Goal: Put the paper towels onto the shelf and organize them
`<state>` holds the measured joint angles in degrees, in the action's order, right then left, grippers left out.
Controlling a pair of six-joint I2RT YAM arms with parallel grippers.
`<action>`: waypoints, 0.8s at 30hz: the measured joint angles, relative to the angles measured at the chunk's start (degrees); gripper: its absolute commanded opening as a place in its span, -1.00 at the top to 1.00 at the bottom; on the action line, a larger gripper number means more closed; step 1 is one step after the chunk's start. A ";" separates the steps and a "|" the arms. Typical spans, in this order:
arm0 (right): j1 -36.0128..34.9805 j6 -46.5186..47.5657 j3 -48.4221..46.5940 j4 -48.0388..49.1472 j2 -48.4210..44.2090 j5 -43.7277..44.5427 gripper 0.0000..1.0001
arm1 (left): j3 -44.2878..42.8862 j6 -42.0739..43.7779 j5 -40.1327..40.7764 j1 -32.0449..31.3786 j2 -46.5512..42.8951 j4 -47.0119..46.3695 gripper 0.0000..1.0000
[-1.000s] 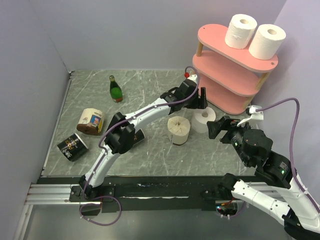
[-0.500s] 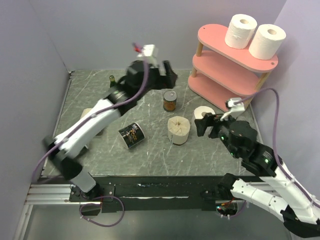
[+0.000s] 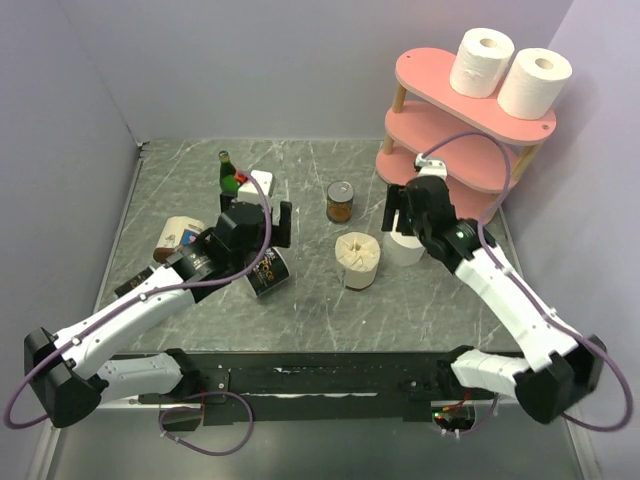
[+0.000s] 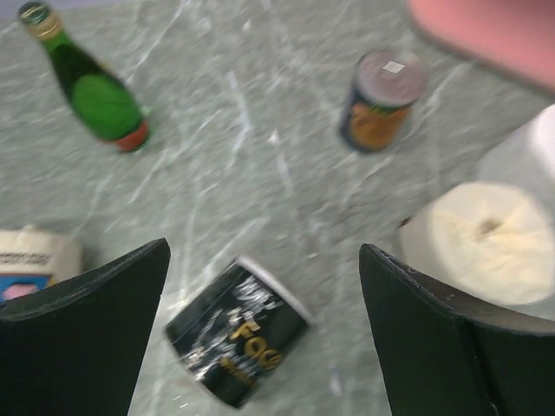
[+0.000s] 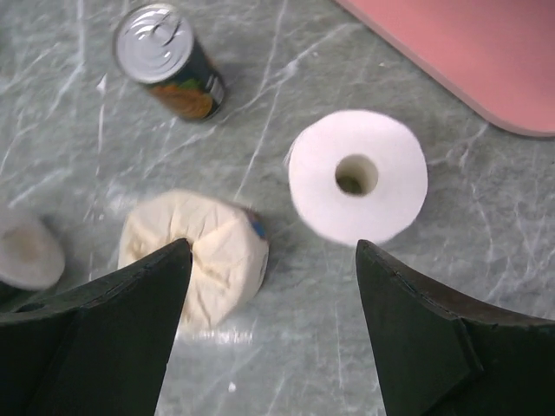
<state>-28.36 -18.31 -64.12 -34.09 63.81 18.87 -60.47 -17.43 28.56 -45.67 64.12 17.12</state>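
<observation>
three white paper towels are in view. two stand upright side by side on the top tier of the shelf [image 3: 425,78], one [image 3: 481,62] toward the middle of the board and the other [image 3: 534,83] at its right end. the third roll [image 5: 388,201] stands on its end on the desk [image 3: 300,300], just in front of the shelf's bottom board, its hollow core facing up.

there is one shelf, pink with three oval tiers on light wooden posts, in the far right corner of the desk.

the other things on the desk:
- one green bottle [image 3: 230,178], upright near the far edge, cap on
- one tin [image 3: 340,201] with an orange label, upright mid-desk, its pull-tab lid shut
- two black cans [image 3: 266,272], lying on their sides, one mid-desk and one near the left edge
- two cream wrapped bundles, one [image 3: 358,258] upright between the mid-desk black can and the third roll, the other [image 3: 180,240] on its side near the left edge

what the bottle, tin and cans hold cannot be told.

the right jaws are released and spread wide above the third roll, which is not between the fingers [image 5: 416,329]. the left jaws are also released and wide, over the mid-desk black can, grasping nothing.
</observation>
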 measured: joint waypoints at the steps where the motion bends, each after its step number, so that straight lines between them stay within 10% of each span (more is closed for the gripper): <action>1: 0.68 -0.44 -0.79 0.04 1.66 -0.02 -0.62 | 1.14 1.03 1.40 -0.26 -0.15 0.24 -0.93; 24: 6.97 -12.39 -9.11 -1.99 28.09 2.10 -0.59 | 2.95 6.10 13.11 -6.34 -5.92 -0.52 -0.93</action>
<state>-21.39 -30.70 -73.23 -36.07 91.90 20.97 -57.52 -11.33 41.67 -52.01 58.19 16.60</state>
